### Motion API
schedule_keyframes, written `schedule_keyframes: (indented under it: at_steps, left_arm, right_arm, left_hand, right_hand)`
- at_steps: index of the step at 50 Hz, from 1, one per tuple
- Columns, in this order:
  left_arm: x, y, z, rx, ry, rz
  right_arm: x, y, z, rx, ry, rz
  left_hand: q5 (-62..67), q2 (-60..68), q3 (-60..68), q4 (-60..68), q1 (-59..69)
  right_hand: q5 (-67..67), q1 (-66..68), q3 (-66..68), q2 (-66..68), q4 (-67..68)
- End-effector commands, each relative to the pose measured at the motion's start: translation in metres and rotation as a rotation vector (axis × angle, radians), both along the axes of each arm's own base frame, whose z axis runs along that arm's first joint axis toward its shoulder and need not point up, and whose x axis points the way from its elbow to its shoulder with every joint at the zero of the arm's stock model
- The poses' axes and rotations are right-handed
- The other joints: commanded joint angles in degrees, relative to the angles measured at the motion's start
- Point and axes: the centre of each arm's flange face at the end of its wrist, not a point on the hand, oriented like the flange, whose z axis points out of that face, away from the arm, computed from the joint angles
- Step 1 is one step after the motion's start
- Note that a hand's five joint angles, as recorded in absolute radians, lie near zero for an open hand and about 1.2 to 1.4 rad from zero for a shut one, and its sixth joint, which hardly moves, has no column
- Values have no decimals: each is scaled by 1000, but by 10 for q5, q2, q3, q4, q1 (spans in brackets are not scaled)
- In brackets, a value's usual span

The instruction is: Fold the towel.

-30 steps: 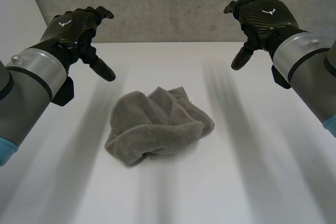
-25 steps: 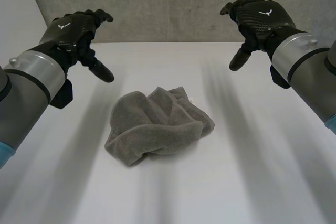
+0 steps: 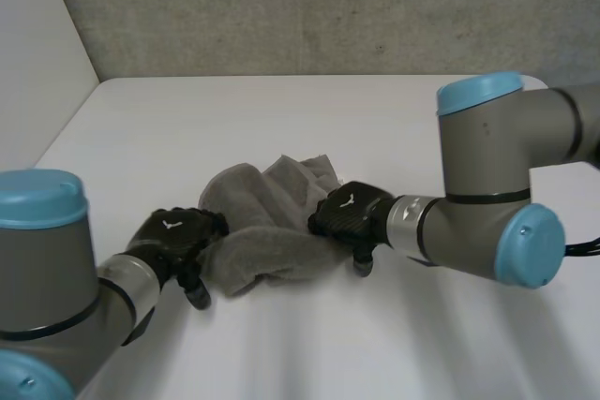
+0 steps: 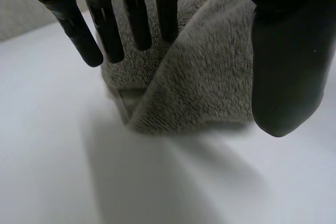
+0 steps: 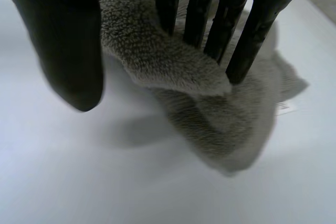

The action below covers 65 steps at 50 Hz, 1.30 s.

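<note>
Towel (image 3: 267, 217), grey and crumpled, lies in a heap near the middle of the white table (image 3: 281, 110). The left hand (image 3: 176, 237) sits low at its near-left edge, fingers straight and held wide of the thumb, gripping nothing. The right hand (image 3: 349, 213) is at the opposite edge, straight fingers (image 5: 247, 40) over a raised fold, thumb apart.
</note>
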Motion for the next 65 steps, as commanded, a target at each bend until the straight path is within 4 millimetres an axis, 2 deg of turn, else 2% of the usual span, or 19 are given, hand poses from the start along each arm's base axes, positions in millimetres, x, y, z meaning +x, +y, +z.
schedule_keyframes:
  at_steps: [1,3,5,11,13,15,16,17,19,20,23,26,30,43,53,56,58,64,65]
  left_arm:
    - [-16,-11,-18,38,15,-21]
    - [-19,-15,-18,38,35,-19]
    - [-26,-27,-9,12,83,-11]
    - [-40,-53,24,-118,165,-13]
    - [-51,-77,70,-280,250,-12]
    - [-57,-88,99,-386,303,-14]
    - [-62,-98,132,-506,364,-20]
    - [-62,-98,132,-507,364,-20]
    - [-63,-103,202,-775,515,-17]
    - [-63,-103,203,-776,516,-17]
    - [-57,-89,260,-1008,655,-32]
    - [-48,-80,294,-1149,730,-35]
    - [-50,-80,286,-1115,706,-46]
    - [-52,-82,111,-639,385,-206]
    - [-39,-53,24,-447,99,-276]
    - [-35,-40,11,-387,29,-299]
    - [-35,-33,8,-362,13,-313]
    - [-35,-24,17,-352,13,-323]
    - [-35,-24,24,-376,19,-320]
  right_arm:
    - [10,-1,-6,12,-26,-7]
    - [11,-4,-4,6,-41,-15]
    - [13,-8,-1,-9,-63,-25]
    - [27,-42,48,-220,-232,-83]
    - [31,-54,78,-341,-316,-103]
    - [36,-67,149,-600,-524,-148]
    - [36,-67,149,-602,-526,-148]
    - [33,-68,184,-726,-645,-165]
    - [27,-64,216,-828,-758,-186]
    - [20,-54,246,-913,-869,-187]
    - [6,-37,284,-1004,-986,-183]
    - [5,-37,282,-988,-972,-183]
    - [9,-44,250,-843,-838,-182]
    - [22,-47,125,-567,-458,-122]
    - [8,-25,8,-199,-157,-143]
    - [5,-21,5,-167,-119,-140]
    - [1,-13,13,-132,-95,-122]
    - [-3,-16,52,-194,-151,-144]
    - [-3,-18,61,-217,-168,-148]
  left_hand:
    - [-72,33,32,32,31]
    - [6,111,109,109,108]
    - [344,449,447,447,446]
    - [434,539,538,538,537]
    - [434,539,538,538,537]
    - [434,539,538,538,537]
    - [434,539,538,538,537]
    - [434,539,538,538,537]
    - [434,539,538,538,537]
    - [434,539,538,538,537]
    - [434,539,538,538,537]
    - [434,539,538,538,537]
    - [434,539,538,538,537]
    - [434,539,538,538,537]
    - [434,539,538,538,537]
    - [434,539,538,538,537]
    - [434,539,538,538,537]
    - [434,539,538,538,537]
    - [310,415,413,413,412]
  right_hand:
    - [181,181,179,176,183]
    - [310,311,308,306,312]
    - [439,439,436,434,441]
    - [439,439,436,434,441]
    - [439,439,436,434,441]
    - [439,439,436,434,441]
    - [439,439,436,434,441]
    - [439,439,436,434,441]
    - [439,439,436,434,441]
    - [439,439,436,434,441]
    - [439,439,436,434,441]
    - [439,439,436,434,441]
    - [439,439,436,434,441]
    - [439,439,436,434,441]
    - [439,439,436,434,441]
    - [360,361,358,356,362]
    - [-35,-35,-37,-40,-33]
    - [-223,-223,-226,-228,-221]
    - [-261,-261,-264,-266,-259]
